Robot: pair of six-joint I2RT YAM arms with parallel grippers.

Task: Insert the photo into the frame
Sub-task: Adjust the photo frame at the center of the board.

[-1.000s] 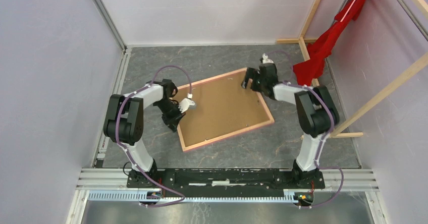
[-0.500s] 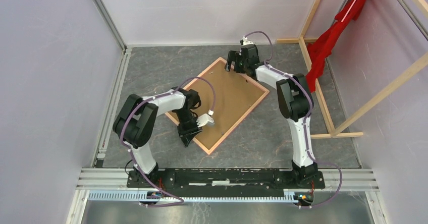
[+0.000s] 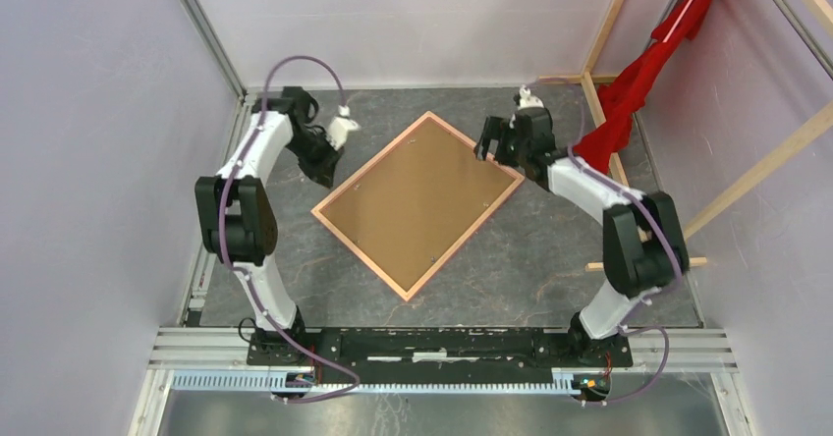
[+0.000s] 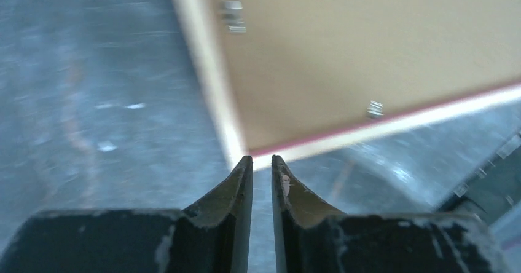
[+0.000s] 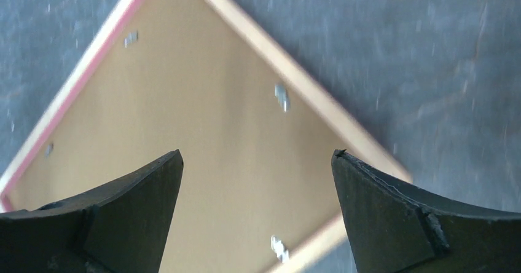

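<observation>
Left gripper [image 3: 322,167]: hanging over bare table [image 3: 550,259] just off the frame's far-left edge, having swung up there from the near-left edge within the last half second; fingers [image 4: 242,184] pinching almost together, leaving only a slit and clasping nothing.

Frame [image 3: 360,255]: lying back-up as a diamond in the middle of the table, showing pale wood rails with pink peeking along the outer edge; no longer turning, its corners sitting where they were half a second ago, after swinging round sharply in the half second before that.

Photo [image 3: 417,200]: lying face down inside the frame's opening, showing only its brown back and filling the opening edge to edge; judging from that, already seated, leaving little of the job beyond securing it.

Clips [image 4: 373,108]: dotting the inner rim as small metal tabs; too small and blurred for telling whether pressing on the board or standing clear of it.

Right gripper [image 3: 486,149]: hovering above the frame's far-right edge with jaws spread wide and nothing between them, having slid rightward from the top corner over the last half second; probably checking or getting ready for pressing down, now that both arms are letting the frame rest.

Red cloth [image 3: 629,87]: hanging on wooden beams [image 3: 747,186] at the far right, well apart from the frame.
</observation>
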